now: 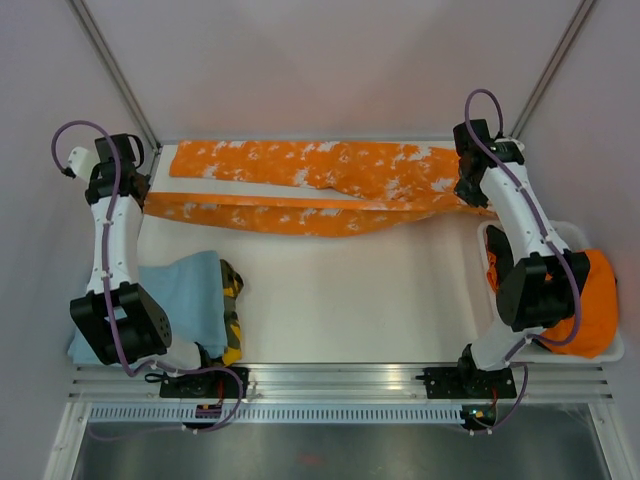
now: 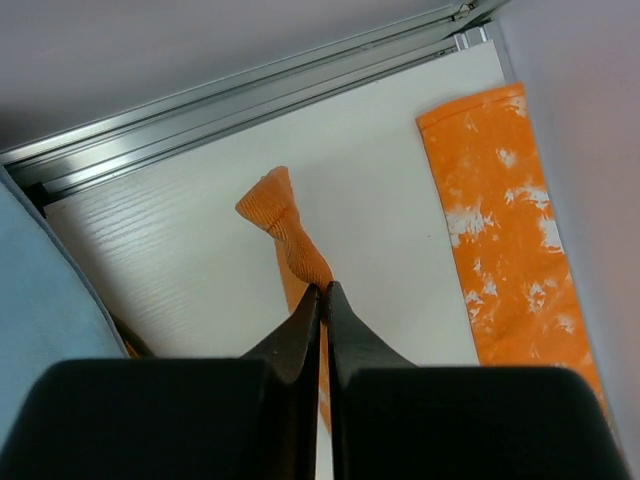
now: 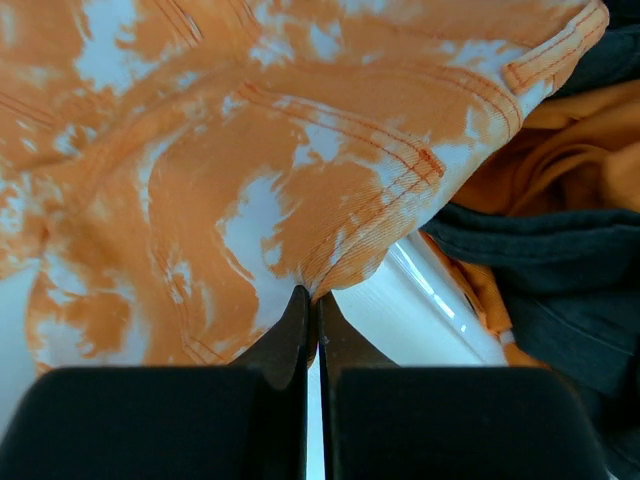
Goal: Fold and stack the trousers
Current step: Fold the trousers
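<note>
Along far edge: trousers [image 1: 300, 160] stretched left-right, waist right.

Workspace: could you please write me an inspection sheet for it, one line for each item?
Surface: white table, no stains seen.
Job's things: trousers spread along the far edge, not yet folded.
Clutter: blue cloth near left; orange garment in the right tray.
Grippers: left gripper shut on a trouser-leg hem; right gripper shut on the waist.
Cables: purple cables along both arms, none snagged.
Surroundings: white walls, metal frame.
</note>
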Robot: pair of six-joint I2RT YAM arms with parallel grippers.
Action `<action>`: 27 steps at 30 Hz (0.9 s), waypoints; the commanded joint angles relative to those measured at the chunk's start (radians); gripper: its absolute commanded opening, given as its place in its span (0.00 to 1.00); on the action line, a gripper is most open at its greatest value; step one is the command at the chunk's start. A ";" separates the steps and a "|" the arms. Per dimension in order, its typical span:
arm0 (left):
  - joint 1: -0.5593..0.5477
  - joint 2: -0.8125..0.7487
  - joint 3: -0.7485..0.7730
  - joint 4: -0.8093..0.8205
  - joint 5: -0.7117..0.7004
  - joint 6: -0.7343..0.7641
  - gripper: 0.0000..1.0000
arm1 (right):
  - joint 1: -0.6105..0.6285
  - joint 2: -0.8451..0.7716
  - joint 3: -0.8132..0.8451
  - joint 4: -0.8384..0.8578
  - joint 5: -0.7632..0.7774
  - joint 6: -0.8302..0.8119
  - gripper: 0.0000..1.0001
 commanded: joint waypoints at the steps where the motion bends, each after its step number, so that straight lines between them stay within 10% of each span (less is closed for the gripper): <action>1: 0.045 -0.051 0.015 0.057 -0.252 0.065 0.02 | -0.052 -0.128 -0.018 -0.114 0.264 -0.021 0.00; 10: 0.048 -0.035 0.018 0.148 -0.288 0.145 0.02 | -0.052 -0.222 -0.097 -0.008 0.198 -0.148 0.00; 27: -0.053 0.508 0.414 0.343 -0.305 0.070 0.02 | -0.086 0.376 0.348 0.290 0.000 -0.549 0.00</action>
